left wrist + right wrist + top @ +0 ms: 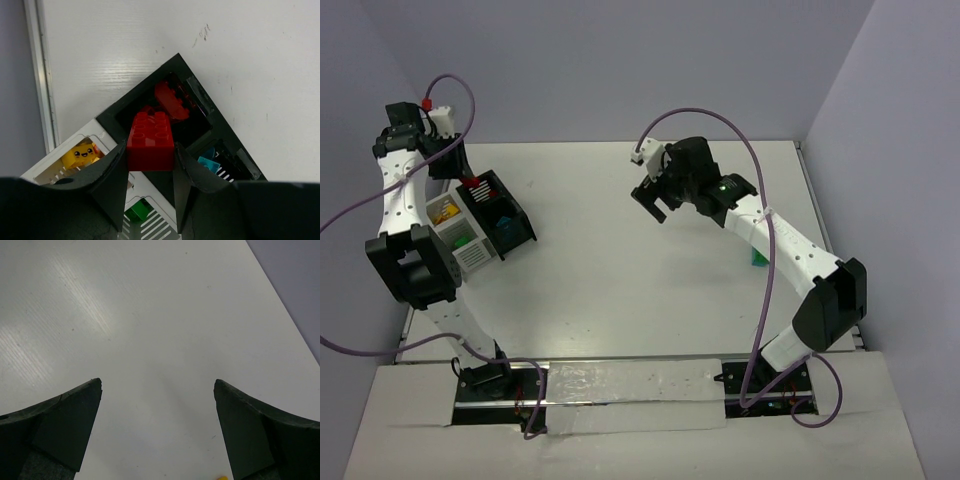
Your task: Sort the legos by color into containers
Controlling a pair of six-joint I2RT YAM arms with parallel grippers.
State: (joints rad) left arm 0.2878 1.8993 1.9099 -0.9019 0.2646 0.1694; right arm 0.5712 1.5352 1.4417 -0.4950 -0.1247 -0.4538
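White table, lavender walls. Top view: containers clustered far left, partly hidden by the arm; right gripper spread wide. Left wrist: left gripper clamped on red brick, studs camera-ward, flanks hidden, above black bin. Right wrist: jaws apart; yellow speck cut off.

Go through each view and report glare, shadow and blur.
Top external: even light on the table, glare only on the shiny strip at the bottom. Left wrist: a sheen streak on the table; the red brick is sharp, the inside of the black bin murky. Right wrist: a bright sheen on the table; the right claw dark and featureless.
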